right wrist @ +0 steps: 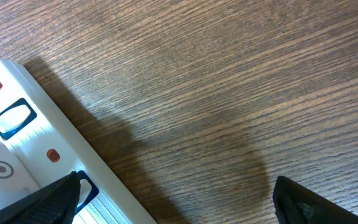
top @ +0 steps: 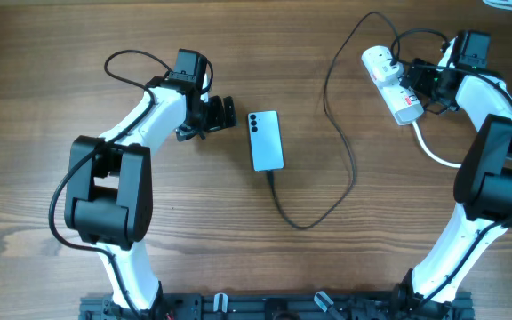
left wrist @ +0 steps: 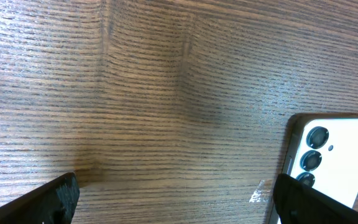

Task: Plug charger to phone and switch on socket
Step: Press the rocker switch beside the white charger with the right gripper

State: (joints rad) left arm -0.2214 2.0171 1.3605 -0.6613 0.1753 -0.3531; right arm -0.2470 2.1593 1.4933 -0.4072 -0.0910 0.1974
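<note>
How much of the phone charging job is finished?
Looks done: the black charger cable reaches the bottom edge of the phone and seems plugged in. In hand: nothing is gripped. The right pincer hovers open over the white power strip, and the left pincer sits open beside the phone. Left: pressing the strip's switch, probably. I cannot tell if it is already on.

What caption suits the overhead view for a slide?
Phone, lenses up, charger cable at its lower end; power strip top right.
</note>
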